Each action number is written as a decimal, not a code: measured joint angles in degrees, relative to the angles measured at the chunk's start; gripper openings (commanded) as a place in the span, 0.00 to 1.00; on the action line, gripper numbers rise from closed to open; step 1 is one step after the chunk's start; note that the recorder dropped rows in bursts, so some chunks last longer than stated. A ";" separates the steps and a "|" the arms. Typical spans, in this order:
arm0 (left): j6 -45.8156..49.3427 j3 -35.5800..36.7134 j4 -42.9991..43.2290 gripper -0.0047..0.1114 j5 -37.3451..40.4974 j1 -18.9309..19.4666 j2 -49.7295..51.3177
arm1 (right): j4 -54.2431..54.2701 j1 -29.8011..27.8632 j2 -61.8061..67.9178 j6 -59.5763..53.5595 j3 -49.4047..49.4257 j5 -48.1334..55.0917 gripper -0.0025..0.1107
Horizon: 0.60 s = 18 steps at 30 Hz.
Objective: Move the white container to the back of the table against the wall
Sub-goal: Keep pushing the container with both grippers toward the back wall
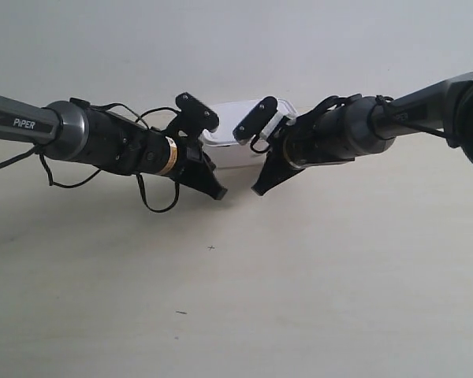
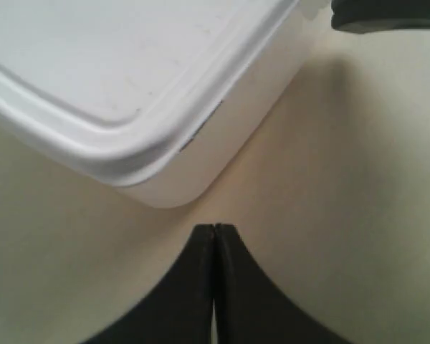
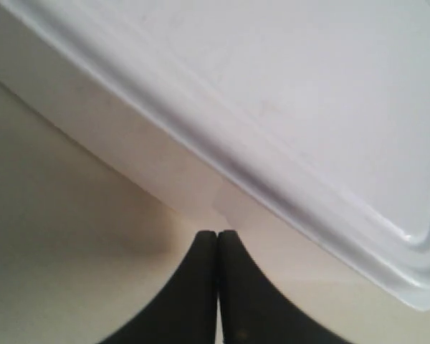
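Observation:
The white container (image 1: 236,146) stands on the table (image 1: 236,299) near the wall (image 1: 236,39), partly hidden behind both arms. The gripper (image 1: 219,191) of the arm at the exterior view's left and the gripper (image 1: 258,191) of the arm at the exterior view's right point down at the table just in front of the box. In the left wrist view my left gripper (image 2: 214,228) is shut and empty, a short gap from a rounded corner of the container (image 2: 129,86). My right gripper (image 3: 217,233) is shut and empty, almost touching the side of the container (image 3: 272,93).
Pale table surface stretches in front of the arms, with tiny dark specks (image 1: 211,248). Black cables (image 1: 154,201) hang from the arm at the exterior view's left. A dark piece of the other arm (image 2: 387,14) shows at the edge of the left wrist view.

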 measured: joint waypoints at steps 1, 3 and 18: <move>1.07 0.00 0.13 0.04 0.28 0.00 0.00 | 0.12 -0.29 0.00 0.00 0.00 -0.75 0.02; 2.74 0.00 0.34 0.04 0.39 0.00 0.00 | 0.42 -0.45 0.00 0.00 0.00 -2.81 0.02; 5.77 -6.46 -0.88 0.04 -6.45 0.00 3.01 | 0.82 -1.59 0.00 0.00 0.00 -7.35 0.02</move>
